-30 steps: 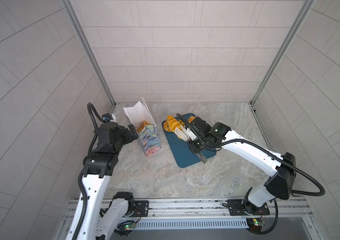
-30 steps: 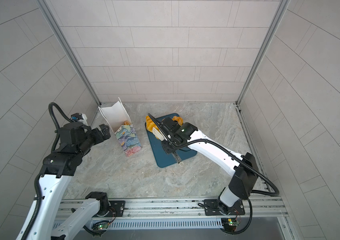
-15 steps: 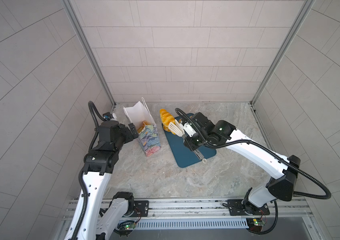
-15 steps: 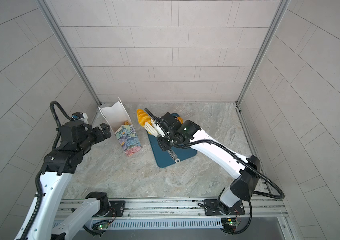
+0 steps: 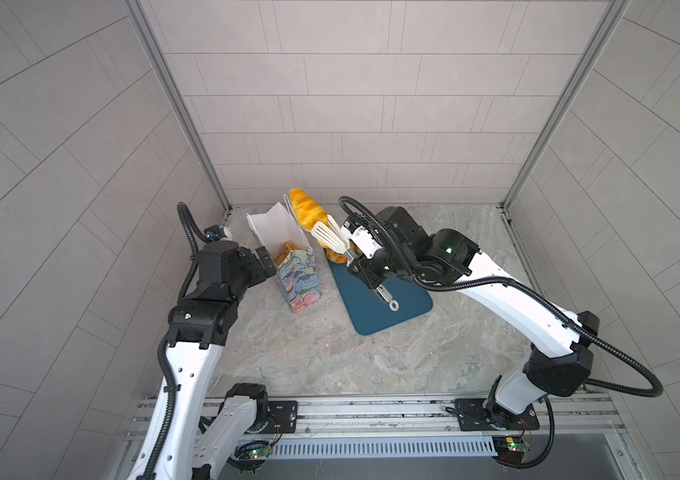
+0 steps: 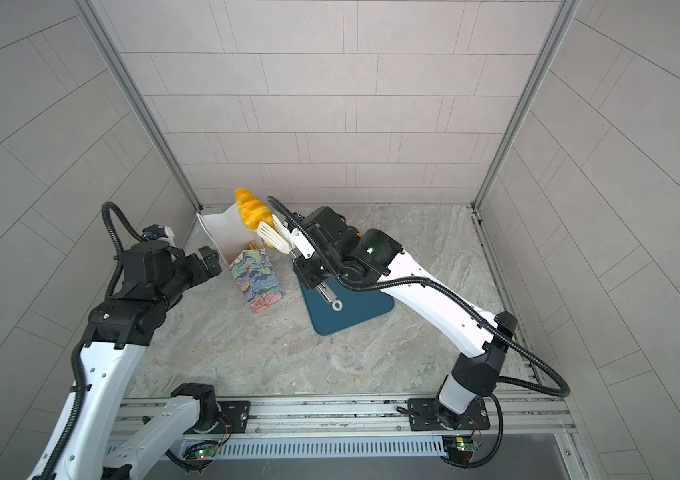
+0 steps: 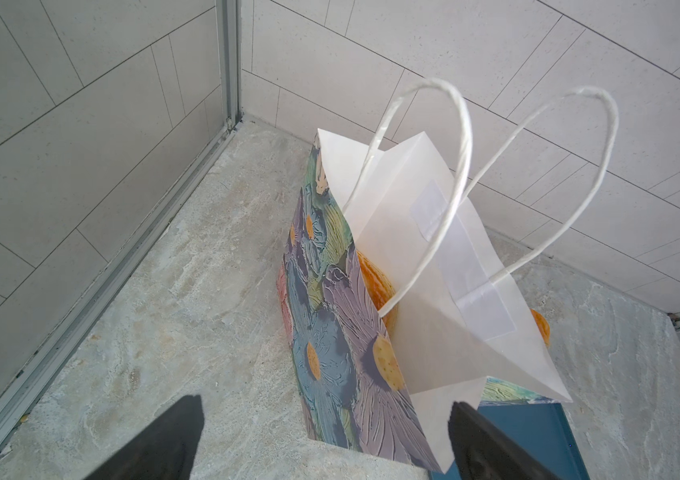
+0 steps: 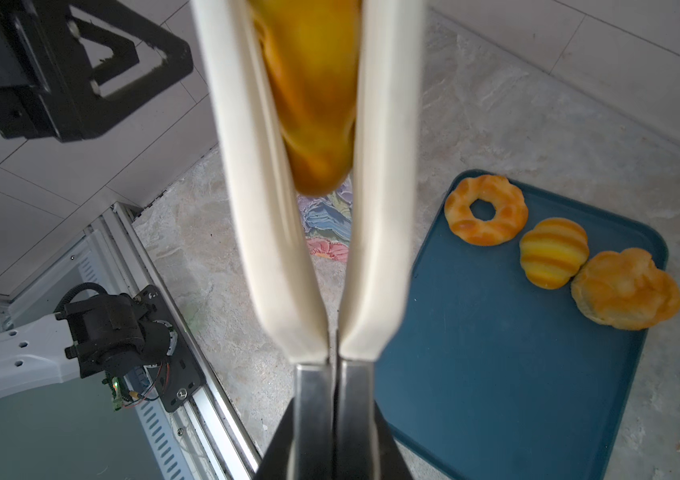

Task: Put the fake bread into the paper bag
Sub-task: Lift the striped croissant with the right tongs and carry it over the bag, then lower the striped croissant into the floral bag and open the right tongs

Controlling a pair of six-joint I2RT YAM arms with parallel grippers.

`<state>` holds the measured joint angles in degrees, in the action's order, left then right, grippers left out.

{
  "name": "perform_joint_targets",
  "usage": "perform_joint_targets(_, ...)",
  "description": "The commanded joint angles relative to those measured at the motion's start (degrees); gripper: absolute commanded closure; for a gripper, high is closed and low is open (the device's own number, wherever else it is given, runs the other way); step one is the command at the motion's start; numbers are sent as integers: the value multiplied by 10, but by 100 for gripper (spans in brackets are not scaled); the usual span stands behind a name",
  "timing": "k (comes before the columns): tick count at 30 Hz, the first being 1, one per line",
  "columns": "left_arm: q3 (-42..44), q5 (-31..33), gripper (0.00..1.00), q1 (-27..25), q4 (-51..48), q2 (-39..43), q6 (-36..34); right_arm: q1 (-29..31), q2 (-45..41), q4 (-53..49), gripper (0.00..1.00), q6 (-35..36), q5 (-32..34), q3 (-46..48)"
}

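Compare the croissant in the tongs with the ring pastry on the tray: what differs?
The croissant is long and tapered; the ring pastry is round with a hole. The croissant is pinched in the white tongs, held in the air near the paper bag; the ring pastry lies flat on the teal tray. Both are glossy golden-yellow.

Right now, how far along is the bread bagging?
Done: at least one pastry sits inside the paper bag. In hand: the right gripper squeezes white tongs on a croissant, raised near the bag's mouth. To go: a ring, striped roll and bun on the teal tray.
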<state>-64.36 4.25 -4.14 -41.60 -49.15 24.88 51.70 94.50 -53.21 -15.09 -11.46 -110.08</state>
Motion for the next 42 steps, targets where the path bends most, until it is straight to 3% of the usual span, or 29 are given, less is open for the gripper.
perform_joint_targets(1, -7, 14, 0, 3, -11, 8, 8, 11, 33, 20, 80, 19, 0, -46)
perform_joint_targets(15, 0, 15, 0, 7, -23, 24, 4, 16, 208, -51, 78, 37, -5, -253)
perform_joint_targets(35, 9, 19, 0, 12, -31, 30, -2, 2, 294, -77, 72, 38, 18, -328)
perform_joint_targets(42, 11, 18, 0, 15, -31, 31, -3, 1, 296, -89, 59, 38, 20, -343)
